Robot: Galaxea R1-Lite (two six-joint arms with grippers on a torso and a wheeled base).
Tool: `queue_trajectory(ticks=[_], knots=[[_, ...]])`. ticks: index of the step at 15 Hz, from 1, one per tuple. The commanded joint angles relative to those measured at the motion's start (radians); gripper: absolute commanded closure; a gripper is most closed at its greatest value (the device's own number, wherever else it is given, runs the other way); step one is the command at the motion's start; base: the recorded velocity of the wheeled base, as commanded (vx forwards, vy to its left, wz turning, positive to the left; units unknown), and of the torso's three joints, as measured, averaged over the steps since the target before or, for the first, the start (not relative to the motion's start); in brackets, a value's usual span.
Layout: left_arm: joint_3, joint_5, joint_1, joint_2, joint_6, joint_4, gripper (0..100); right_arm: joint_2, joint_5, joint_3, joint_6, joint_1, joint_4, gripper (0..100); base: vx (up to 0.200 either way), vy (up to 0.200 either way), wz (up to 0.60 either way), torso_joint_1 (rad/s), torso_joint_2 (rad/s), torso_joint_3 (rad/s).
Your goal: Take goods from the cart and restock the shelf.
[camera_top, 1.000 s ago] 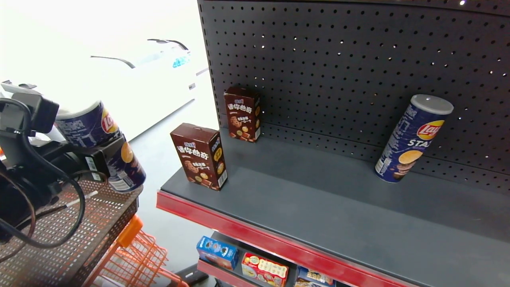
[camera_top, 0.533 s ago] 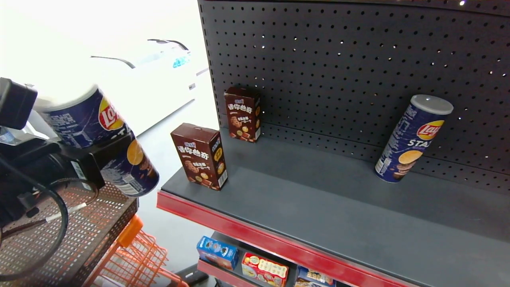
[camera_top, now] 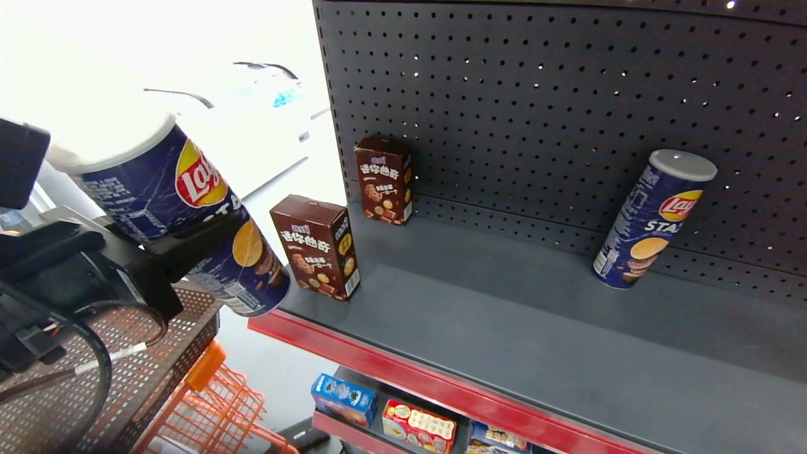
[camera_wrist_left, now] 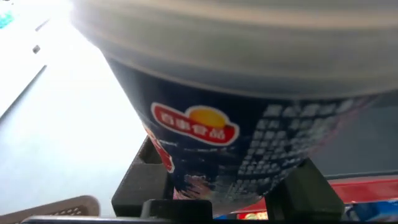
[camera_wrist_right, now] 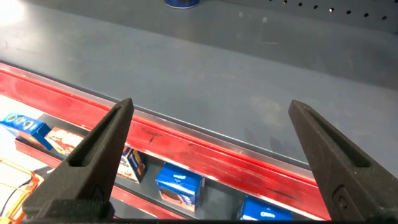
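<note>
Head view has my left gripper (camera_top: 195, 243) clamped across the middle of the dark blue cylindrical chip can with the pale plastic lid (camera_top: 157, 183). The can is held in the air and tilted, its lid back toward me and its base out ahead of the gripper. The base hangs just over the red front lip at the left end of the dark grey metal shelf (camera_top: 473, 315). Below the gripper is the orange wire cart (camera_top: 220, 403).

Just ahead of the can's base stands the nearer brown cardboard biscuit box (camera_top: 315, 246). I judge that box to be the thing most likely to get knocked. A second brown box (camera_top: 383, 180) stands beyond it against the pegboard. A matching blue can (camera_top: 652, 221) is far off to the gripper's right.

To place this well, I'd raise the base clear of the red lip first and bring the can upright. Then I'd carry it to the gripper's right, past the near box, onto the bare stretch of shelf. I'd set it down flat before letting go, since a tall can released on a lean will likely topple.

My right gripper (camera_wrist_right: 211, 109) has its fingers spread wide, with nothing between them, over the shelf's front edge.
</note>
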Motion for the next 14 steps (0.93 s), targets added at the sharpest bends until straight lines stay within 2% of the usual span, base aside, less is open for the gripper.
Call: queue_trajectory(ticks=[1, 2, 3, 4, 5, 8, 12, 14], knots=[[0.004, -0.001, -0.053, -0.008, -0.006, 0.0, 100, 0.002, 0.0, 0.0, -0.001, 0.0, 0.0, 0, 0.0, 0.0, 0.0, 0.0, 0.0, 0.0], [0.004, -0.001, -0.063, -0.008, -0.007, 0.0, 100, 0.002, 0.0, 0.0, -0.001, 0.0, 0.0, 0, 0.0, 0.0, 0.0, 0.0, 0.0, 0.0], [0.006, -0.001, -0.119, -0.009, -0.033, 0.003, 100, 0.002, 0.0, 0.0, -0.001, 0.0, 0.0, 0, 0.0, 0.0, 0.0, 0.0, 0.0, 0.0], [0.006, 0.0, -0.135, -0.009, -0.053, 0.001, 100, 0.002, 0.0, 0.0, -0.001, 0.0, 0.0, 0, 0.0, 0.0, 0.0, 0.0, 0.0, 0.0], [0.001, 0.0, -0.177, -0.009, -0.078, 0.003, 100, 0.002, 0.0, 0.0, -0.001, 0.001, 0.0, 0, 0.0, 0.0, 0.0, 0.0, 0.0, 0.0], [-0.01, 0.002, -0.253, 0.001, -0.079, 0.004, 100, 0.002, 0.0, 0.0, -0.001, 0.0, 0.0, 0, 0.0, 0.0, 0.0, 0.0, 0.0, 0.0], [-0.013, -0.001, -0.307, 0.021, -0.078, 0.02, 100, 0.002, 0.0, 0.0, -0.001, 0.0, 0.0, 0, 0.0, 0.0, 0.0, 0.0, 0.0, 0.0], [-0.023, -0.013, -0.312, 0.024, -0.076, 0.089, 100, 0.002, 0.0, 0.0, -0.001, 0.0, 0.0, 0, 0.0, 0.0, 0.0, 0.0, 0.0, 0.0]])
